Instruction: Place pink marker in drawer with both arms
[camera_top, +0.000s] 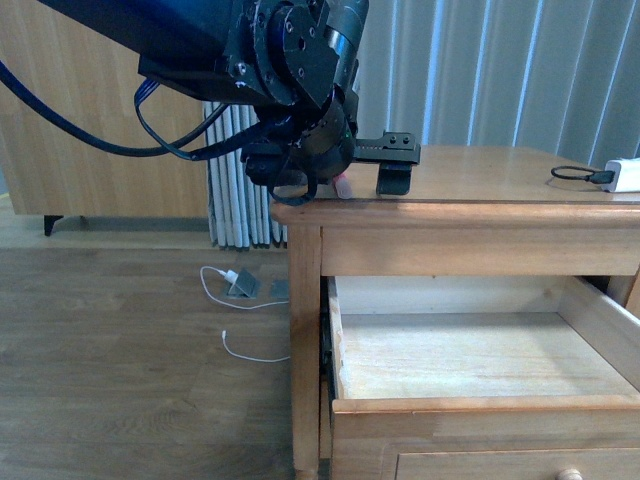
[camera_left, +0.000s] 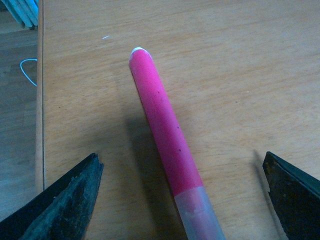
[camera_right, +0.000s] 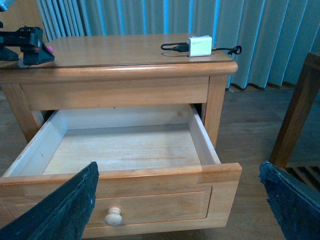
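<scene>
My left pincer hangs released astride the pink marker, which lies at the nightstand's left edge. My right pincer is released too, facing the open drawer's pale inside.

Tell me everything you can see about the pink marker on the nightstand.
The pink marker is a thick, smooth, plastic-looking stick. It has a bright pink barrel with tiny dark specks, a white rim at one end and a paler, translucent lilac cap at the other. It lies flat on the wooden nightstand top, near the front left corner, between the spread fingers of the left gripper, which do not touch it. Only the wood touches it.
</scene>
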